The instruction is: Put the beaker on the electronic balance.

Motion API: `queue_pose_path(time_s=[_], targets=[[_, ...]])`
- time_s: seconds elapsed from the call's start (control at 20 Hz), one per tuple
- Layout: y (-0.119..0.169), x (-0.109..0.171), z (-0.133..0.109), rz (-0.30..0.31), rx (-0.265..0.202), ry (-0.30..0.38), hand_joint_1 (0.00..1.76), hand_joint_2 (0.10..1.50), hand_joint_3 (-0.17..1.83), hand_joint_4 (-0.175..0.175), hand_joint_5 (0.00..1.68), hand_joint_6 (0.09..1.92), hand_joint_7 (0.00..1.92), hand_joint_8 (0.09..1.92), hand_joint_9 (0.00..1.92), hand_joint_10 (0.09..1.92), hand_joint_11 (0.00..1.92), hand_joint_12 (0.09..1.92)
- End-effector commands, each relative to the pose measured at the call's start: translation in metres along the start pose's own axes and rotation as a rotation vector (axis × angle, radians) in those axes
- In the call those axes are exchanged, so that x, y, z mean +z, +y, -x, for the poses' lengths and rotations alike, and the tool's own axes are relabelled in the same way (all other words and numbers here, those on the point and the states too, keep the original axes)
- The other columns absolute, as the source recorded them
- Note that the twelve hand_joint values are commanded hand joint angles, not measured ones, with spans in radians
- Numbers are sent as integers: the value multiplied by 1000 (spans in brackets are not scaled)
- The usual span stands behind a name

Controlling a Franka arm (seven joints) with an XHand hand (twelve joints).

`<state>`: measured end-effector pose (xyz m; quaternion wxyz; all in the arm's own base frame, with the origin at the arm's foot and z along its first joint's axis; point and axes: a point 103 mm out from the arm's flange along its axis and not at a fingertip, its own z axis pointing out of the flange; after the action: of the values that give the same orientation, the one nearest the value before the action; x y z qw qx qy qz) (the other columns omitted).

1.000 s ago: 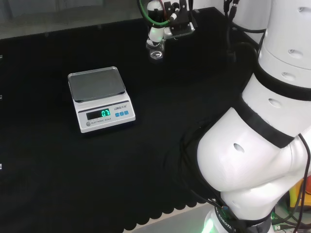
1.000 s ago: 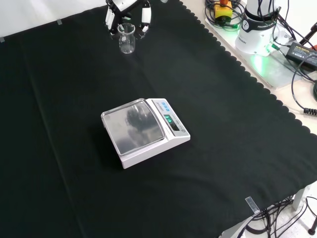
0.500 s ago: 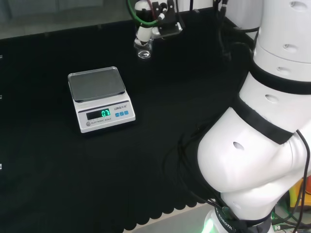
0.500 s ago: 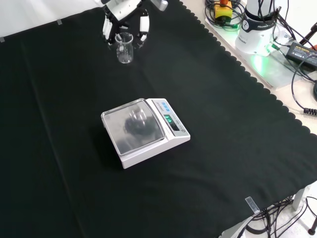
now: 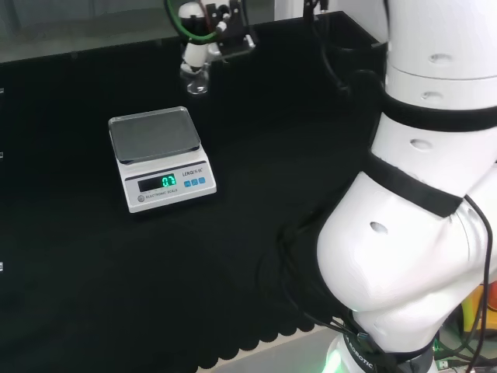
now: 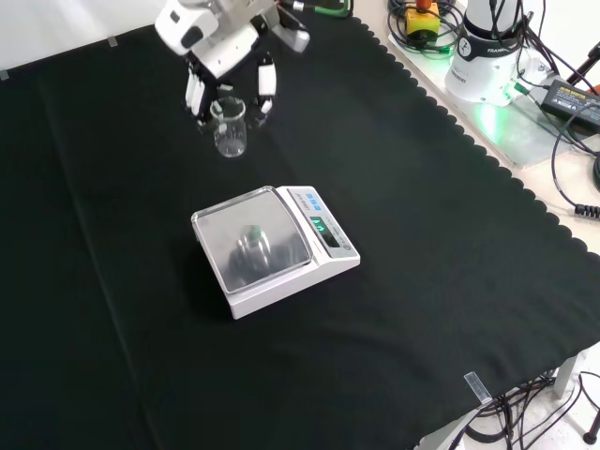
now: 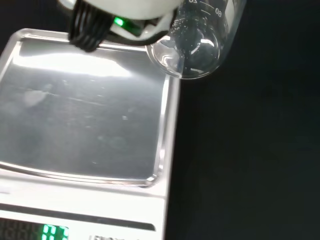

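Note:
A small clear glass beaker (image 6: 230,128) hangs in the air, held upright by the hand (image 6: 220,56), whose fingers curl round its upper part. In the head view the hand (image 5: 203,27) and beaker (image 5: 196,80) are just beyond the far right corner of the balance. The white electronic balance (image 5: 158,157) has a steel pan (image 6: 251,241) and a lit green display (image 5: 167,182). The wrist view has the beaker's base (image 7: 192,47) close up, just off a corner of the bare pan (image 7: 85,125).
Black cloth (image 6: 422,244) covers the bench around the balance. The arm's white links (image 5: 423,179) stand at the right of the head view. The arm's base, cables and a power brick (image 6: 574,94) lie off the cloth at the front view's top right.
The hand has carried the beaker towards the balance: leftward in the head view, lower and slightly left in the front view. The balance has not moved.

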<state>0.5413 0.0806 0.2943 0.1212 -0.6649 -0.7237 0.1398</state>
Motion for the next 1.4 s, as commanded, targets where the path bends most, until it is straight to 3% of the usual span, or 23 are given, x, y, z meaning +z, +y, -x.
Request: queue_pose_path(time_s=[0.05,0.4,0.85,1.4], targets=[[29,15,-54,-41,-61,17,1142,692,644,-175,901,705,993,744,1373,155,1584,538],[46,38,-74,-77,-85,66,1145,692,645,-175,901,708,994,745,1375,151,1583,534],[57,54,-79,-93,-95,121,1149,692,645,-175,903,710,995,746,1377,146,1578,528],[64,74,-85,-118,-86,112,1154,691,646,-175,903,712,996,746,1379,141,1572,523]])
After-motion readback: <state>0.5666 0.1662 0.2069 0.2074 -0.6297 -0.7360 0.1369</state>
